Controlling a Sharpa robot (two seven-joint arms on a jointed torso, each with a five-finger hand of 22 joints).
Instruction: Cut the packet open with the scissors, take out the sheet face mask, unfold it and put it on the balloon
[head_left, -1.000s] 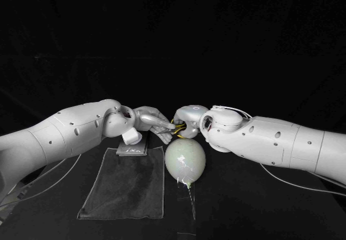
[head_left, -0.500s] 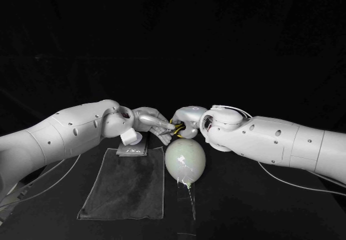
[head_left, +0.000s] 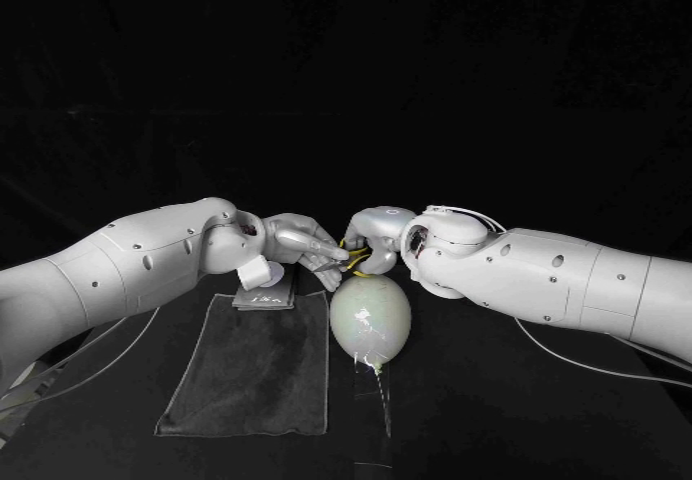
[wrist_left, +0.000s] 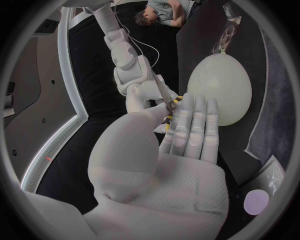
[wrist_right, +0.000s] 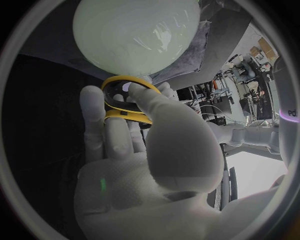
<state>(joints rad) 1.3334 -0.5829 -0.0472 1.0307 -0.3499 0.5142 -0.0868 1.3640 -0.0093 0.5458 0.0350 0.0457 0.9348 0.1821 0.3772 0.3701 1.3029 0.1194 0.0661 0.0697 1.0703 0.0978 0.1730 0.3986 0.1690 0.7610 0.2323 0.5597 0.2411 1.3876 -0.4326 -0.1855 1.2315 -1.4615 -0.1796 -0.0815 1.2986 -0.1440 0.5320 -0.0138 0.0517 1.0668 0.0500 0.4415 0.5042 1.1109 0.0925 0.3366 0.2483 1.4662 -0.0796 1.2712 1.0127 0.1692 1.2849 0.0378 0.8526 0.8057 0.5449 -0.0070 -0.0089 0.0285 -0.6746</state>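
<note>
Right hand (head_left: 372, 238) edging closer to left hand (head_left: 303, 246) | we are gripping yellow-handled scissors (wrist_right: 125, 116) in the right hand, thumb through a loop | left hand touching them, grasp unclear | packet (head_left: 267, 296) lying on grey cloth (head_left: 245, 380), beneath left hand, left of balloon (head_left: 371, 312)

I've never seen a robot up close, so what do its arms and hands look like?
The left arm and right arm are smooth, rounded white shells dotted with small dark round holes, swelling at the joints. A thin pale cable loops under each. The left hand and right hand are silver-grey, with a pale, finely textured pad on the palm.
</note>
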